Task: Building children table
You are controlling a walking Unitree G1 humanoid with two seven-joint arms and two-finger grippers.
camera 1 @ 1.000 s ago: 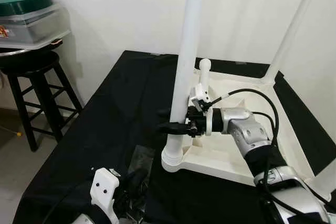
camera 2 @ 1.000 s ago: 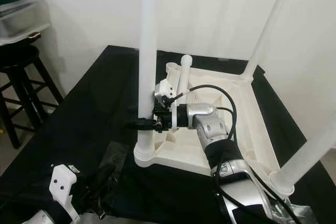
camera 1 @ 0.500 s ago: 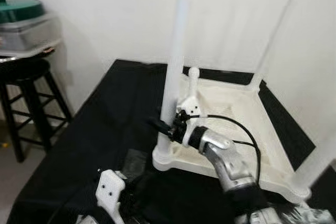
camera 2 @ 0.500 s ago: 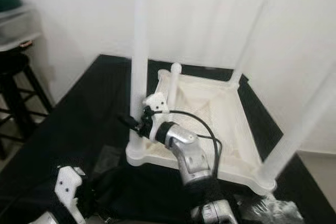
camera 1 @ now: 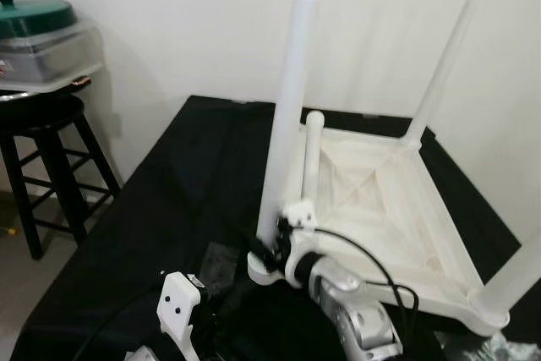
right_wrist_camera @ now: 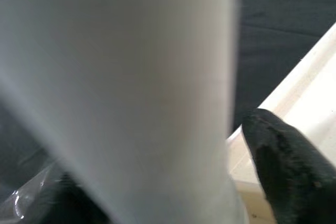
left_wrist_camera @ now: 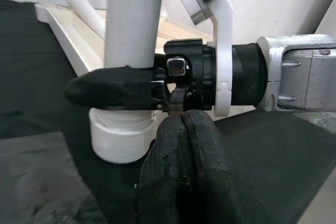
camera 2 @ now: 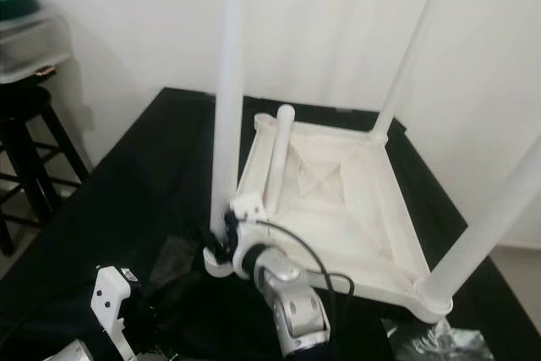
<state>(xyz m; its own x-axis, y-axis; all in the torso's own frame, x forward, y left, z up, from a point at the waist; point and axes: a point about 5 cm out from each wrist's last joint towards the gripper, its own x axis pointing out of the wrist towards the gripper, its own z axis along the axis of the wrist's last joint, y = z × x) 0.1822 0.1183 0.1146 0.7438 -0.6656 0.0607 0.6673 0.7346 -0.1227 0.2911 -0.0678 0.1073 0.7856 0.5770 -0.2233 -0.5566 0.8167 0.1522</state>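
The right gripper (camera 1: 269,247) is now much lower on the near white leg (camera 1: 286,116) than a second ago: then it clasped the leg partway up, now its black fingers (left_wrist_camera: 113,88) close around it just above the socket collar (left_wrist_camera: 122,137) at the upturned table top (camera 1: 397,226). The right arm (camera 1: 351,314) has folded in, nearer the front edge of the black cloth (camera 1: 186,183). The loose short leg (camera 1: 312,158) lying inside the table top stands clear of the gripper. The whole scene has shifted, so the camera has moved too.
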